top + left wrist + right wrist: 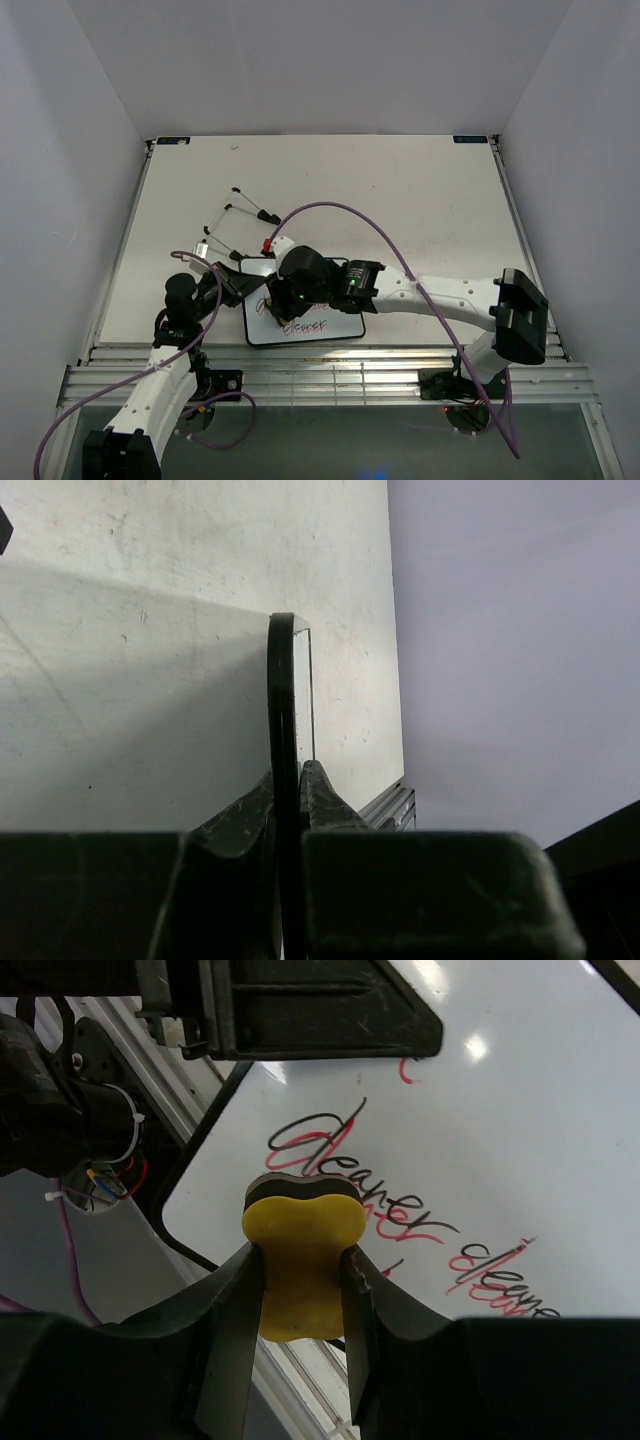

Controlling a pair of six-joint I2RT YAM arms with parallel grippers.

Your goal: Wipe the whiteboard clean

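Near edge of the worktop (420, 190), left of centre: the whiteboard (322, 330) is held up here, above the worktop, about flat as seen from above, its near long side just short of the slatted metal rail (330, 365) that runs along the front.
Whiteboard: white face, thin black rim, rounded corners; both arms cover much of it from above, so only its near strip and its right end show.
Handwriting (400, 1200): the word "cleaner" in looping script, black strokes doubled by red, repeated across the face; a second copy runs off toward the right of the wrist view.
Left claw (297, 780): closed tight on the board's left rim, one finger on each face, the black rim rising straight between them in the wrist view.
Left arm: reaches in from the near left corner to the board's left end.
Right claw (300, 1252): clamped on the yellow eraser (300, 1222), fingers pressing into its narrow waist on both sides.
Eraser: peanut-shaped, yellow body with a dark felt layer on the face turned toward the board; it sits over the board's left part, beside the first "cleaner". Whether the felt touches the surface I cannot tell.
Right arm: stretches from the near right corner leftward across the board.
Far left of the board: thin white rods (240, 215) with black ends lie on the worktop, apart from the board.
Cable (350, 212): purple, arcs over the worktop to the right wrist.
Surround: plain pale walls (330, 60) on three sides.
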